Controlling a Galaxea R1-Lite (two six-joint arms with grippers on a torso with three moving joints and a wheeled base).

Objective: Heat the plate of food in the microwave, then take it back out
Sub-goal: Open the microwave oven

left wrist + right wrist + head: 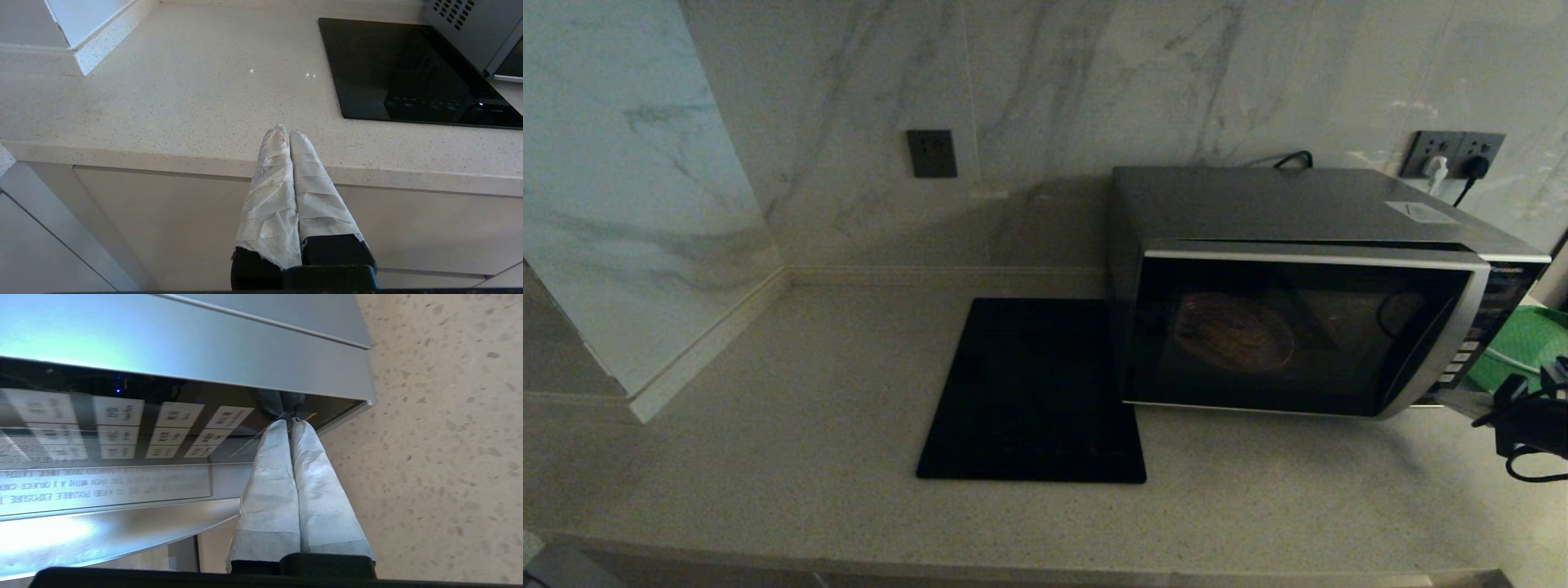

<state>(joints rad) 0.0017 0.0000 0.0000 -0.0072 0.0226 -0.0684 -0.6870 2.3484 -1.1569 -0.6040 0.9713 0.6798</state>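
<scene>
My right claw [291, 421], pinched together on nothing, touches the microwave's [1298, 327] lower panel corner with bare counter [441, 449] beside it, the plate [1232, 331] dim behind the slightly open door.

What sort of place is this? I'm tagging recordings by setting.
Most likely a home kitchen: a speckled stone countertop against marble-look wall tiles, holding a microwave and a flat black induction hob. The right gripper is at the microwave's button panel.
</scene>
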